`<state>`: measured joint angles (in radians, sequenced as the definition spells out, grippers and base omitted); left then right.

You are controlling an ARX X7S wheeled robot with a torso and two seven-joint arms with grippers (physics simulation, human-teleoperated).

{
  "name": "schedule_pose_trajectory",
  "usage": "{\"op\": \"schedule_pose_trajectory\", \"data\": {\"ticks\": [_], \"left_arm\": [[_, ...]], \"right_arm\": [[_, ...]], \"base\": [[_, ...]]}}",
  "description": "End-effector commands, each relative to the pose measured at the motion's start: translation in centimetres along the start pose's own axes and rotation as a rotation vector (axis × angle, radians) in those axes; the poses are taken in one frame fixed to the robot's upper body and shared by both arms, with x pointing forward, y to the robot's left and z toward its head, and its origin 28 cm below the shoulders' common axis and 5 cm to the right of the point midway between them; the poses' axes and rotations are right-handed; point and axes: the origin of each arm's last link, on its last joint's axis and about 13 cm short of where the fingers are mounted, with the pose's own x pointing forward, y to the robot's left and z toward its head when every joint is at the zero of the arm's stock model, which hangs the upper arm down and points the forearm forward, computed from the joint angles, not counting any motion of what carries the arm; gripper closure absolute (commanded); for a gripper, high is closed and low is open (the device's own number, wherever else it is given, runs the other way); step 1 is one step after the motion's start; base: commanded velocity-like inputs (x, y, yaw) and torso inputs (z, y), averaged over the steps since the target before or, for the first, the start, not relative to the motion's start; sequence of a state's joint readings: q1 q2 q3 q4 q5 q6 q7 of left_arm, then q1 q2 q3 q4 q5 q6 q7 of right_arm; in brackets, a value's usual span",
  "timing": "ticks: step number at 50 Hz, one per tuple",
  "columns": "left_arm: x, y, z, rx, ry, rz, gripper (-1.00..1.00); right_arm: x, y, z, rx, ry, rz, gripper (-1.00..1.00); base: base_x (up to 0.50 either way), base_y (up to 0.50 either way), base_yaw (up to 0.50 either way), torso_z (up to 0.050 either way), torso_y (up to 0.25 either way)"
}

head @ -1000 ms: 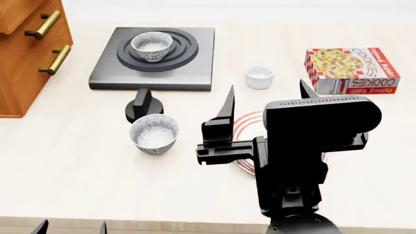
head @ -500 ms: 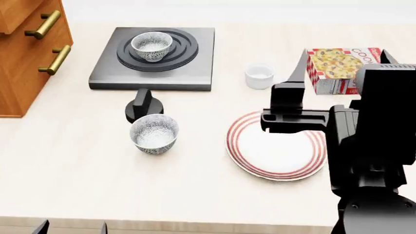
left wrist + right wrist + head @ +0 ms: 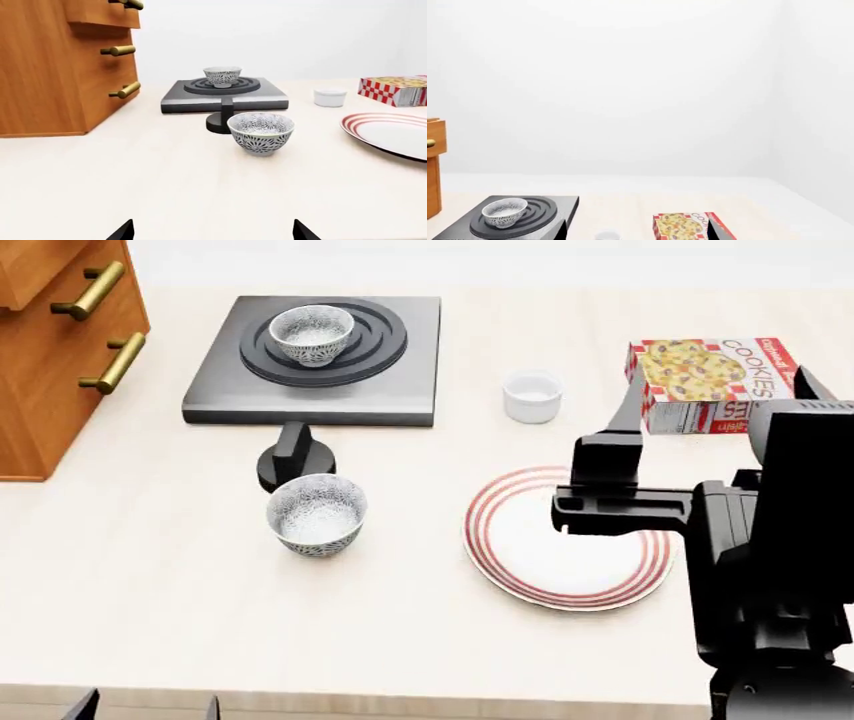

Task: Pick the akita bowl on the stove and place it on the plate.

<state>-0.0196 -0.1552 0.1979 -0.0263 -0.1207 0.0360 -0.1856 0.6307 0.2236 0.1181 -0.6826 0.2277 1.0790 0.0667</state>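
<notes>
Currently, akita bowl (image 3: 311, 334) sits upright on the stove's (image 3: 400, 380) black rings, at about 11 o'clock in the head view; nothing touches it. Second speckled bowl (image 3: 316, 513) stands on the surface (image 3: 174, 590) at 9 o'clock, just below the stove's black knob (image 3: 295, 455). Plate (image 3: 514, 550) lies flat on the surface right of center, around 4 o'clock from the second bowl and well apart from the stove.

My right arm (image 3: 774, 570) rises at 4 o'clock, its upper block covering the plate's right edge. My right fingers (image 3: 707, 400) point away, above the plate's far side and near the cookie box (image 3: 694, 370); two dark prongs stand well apart with nothing between them, so spread and empty. Right wrist view looks out high over the scene: stove with akita bowl low down, cookie box beside it, finger edges barely showing.

My left fingers (image 3: 213, 234) show only as two dark tips at the edge of the left wrist view, set wide with nothing held. That view faces the second bowl close ahead, knob and stove behind it, akita bowl on the rings beyond.

Small white cup (image 3: 533, 397) sits between stove and cookie box. Wooden cabinet (image 3: 60, 350) with brass handles stands at 10 o'clock.
</notes>
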Motion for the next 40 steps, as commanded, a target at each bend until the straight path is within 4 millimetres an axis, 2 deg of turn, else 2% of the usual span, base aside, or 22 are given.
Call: {"op": "schedule_pose_trajectory", "data": {"ticks": [1,7,8,9,10,11,27,40], "left_arm": [[0.2,0.0,0.2,0.001,-0.002,0.01,-1.0],[0.7,0.2,1.7,0.021,-0.003,0.005,-1.0],[3.8,0.6,7.3,0.001,-0.141,-0.011,-1.0],[6.0,0.6,11.3,0.025,-0.202,-0.013,-1.0],[7.5,0.8,13.5,0.057,-0.17,-0.005,-1.0],[7.4,0.9,13.1,0.072,-0.098,-0.003,-1.0],[8.7,0.8,13.3,0.085,-0.055,-0.013,-1.0],[11.8,0.4,13.5,0.052,0.013,-0.013,-1.0]], "right_arm": [[-0.1,0.0,0.0,0.002,0.001,0.007,-1.0],[0.0,0.0,-0.1,0.001,-0.001,0.006,-1.0],[0.0,0.0,-0.2,0.002,0.007,0.009,-1.0],[0.0,0.0,-0.2,0.003,0.007,0.009,-1.0],[0.0,0.0,-0.2,0.003,0.007,0.01,-1.0],[0.0,0.0,-0.2,0.002,0.007,0.01,-1.0],[0.0,0.0,-0.2,0.0,0.007,0.011,-1.0],[0.0,0.0,-0.1,-0.002,0.004,0.016,-1.0]], "base": [[0.0,0.0,0.0,0.0,0.0],[0.0,0.0,0.0,0.0,0.0],[0.0,0.0,0.0,0.0,0.0],[0.0,0.0,0.0,0.0,0.0],[0.0,0.0,0.0,0.0,0.0],[0.0,0.0,0.0,0.0,0.0],[0.0,0.0,0.0,0.0,0.0],[0.0,0.0,0.0,0.0,0.0]]}}
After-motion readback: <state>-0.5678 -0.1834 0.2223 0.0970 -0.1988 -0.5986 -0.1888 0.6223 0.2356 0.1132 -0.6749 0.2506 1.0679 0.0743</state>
